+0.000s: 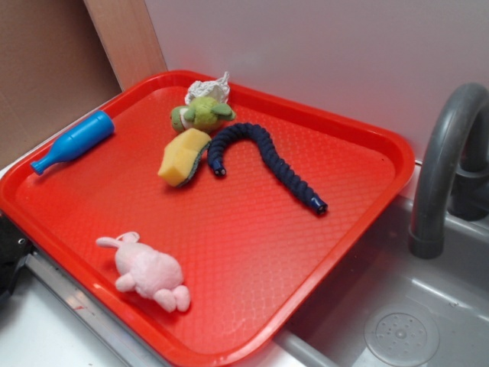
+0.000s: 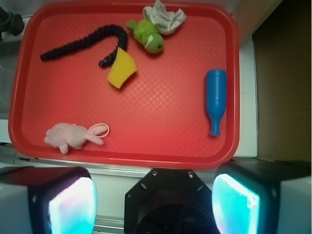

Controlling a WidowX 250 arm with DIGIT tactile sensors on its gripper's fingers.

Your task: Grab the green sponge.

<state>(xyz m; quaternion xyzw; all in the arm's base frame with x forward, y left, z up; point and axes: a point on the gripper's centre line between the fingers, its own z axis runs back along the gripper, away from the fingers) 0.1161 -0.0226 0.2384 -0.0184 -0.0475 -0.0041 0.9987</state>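
1. On the red textured plastic tray [image 1: 252, 252], in the exterior view, the small yellow foam green sponge with its thin dark green scouring face [image 1: 183, 156] lies in the far half, nearer the centre than the far left corner. It rests tilted, its green layer turned toward the dark blue braided snake [image 1: 263, 157], whose near end is just beside it. The fuzzy light-green plush toy [image 1: 201, 115] lies just behind the sponge, toward the far edge, with a crumpled white cloth [image 1: 209, 88] behind that against the far rim. A blue plastic bottle [image 1: 72, 141] lies on its side by the left edge, and a pink plush rabbit [image 1: 149, 273] sits near the front edge. A grey faucet [image 1: 447, 164] stands over a grey sink [image 1: 397, 321] to the right of the tray. The gripper does not appear in this view.

2. In the wrist view, the gripper [image 2: 154, 200] hangs outside the tray's near edge, its two fingers [image 2: 68, 202] spread wide with nothing between them. The sponge [image 2: 121, 70] lies well apart from the jaws, across the tray in its far half, slightly left of the line between them, touching the snake's end [image 2: 83, 45]. The plush toy [image 2: 147, 36] and cloth [image 2: 165, 17] are by the far edge, the bottle [image 2: 215, 97] by the right edge, the rabbit [image 2: 73, 135] near the front left corner.
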